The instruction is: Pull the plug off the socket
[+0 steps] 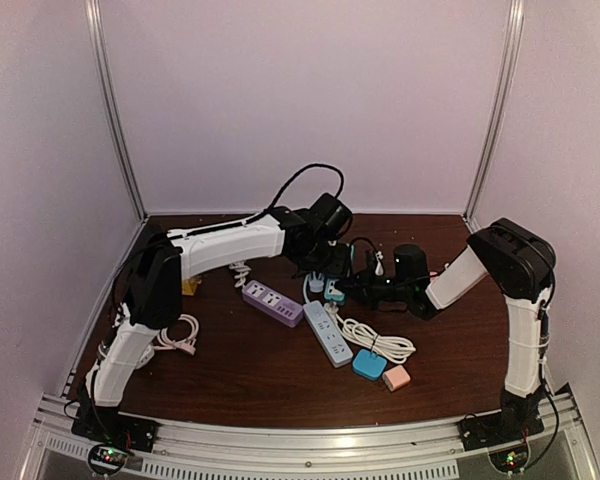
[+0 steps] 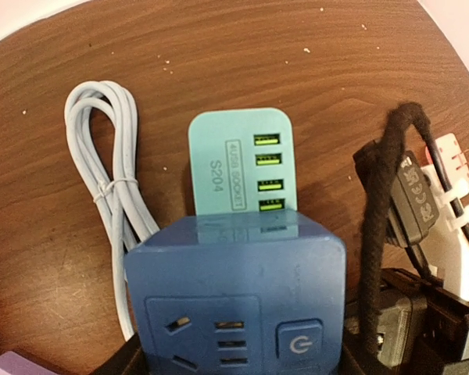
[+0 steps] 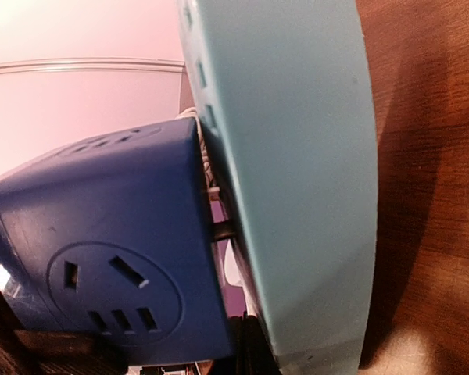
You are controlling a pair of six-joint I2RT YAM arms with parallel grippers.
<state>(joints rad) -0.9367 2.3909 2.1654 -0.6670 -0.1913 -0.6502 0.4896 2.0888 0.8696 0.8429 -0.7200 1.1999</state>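
My left gripper (image 2: 236, 359) grasps the blue cube plug (image 2: 234, 273) by its sides, ready to draw it off the teal USB socket strip (image 2: 238, 160) lying on the bench (image 2: 219, 62). My right gripper (image 1: 355, 288), clenched, seems to brace the strip so it won't follow. The prongs (image 3: 221, 229) are partly bared.

Dark blue plastic cube plug (image 2: 234, 289), outlet and power button on one face, joined by partly exposed metal prongs (image 3: 223, 229) to teal rounded four-port USB socket block (image 2: 238, 168), resting on brown wooden surface (image 2: 219, 62).

plug (image 2: 241, 168) behind cube skt (image 2: 234, 289), cable (image 2: 113, 186) left
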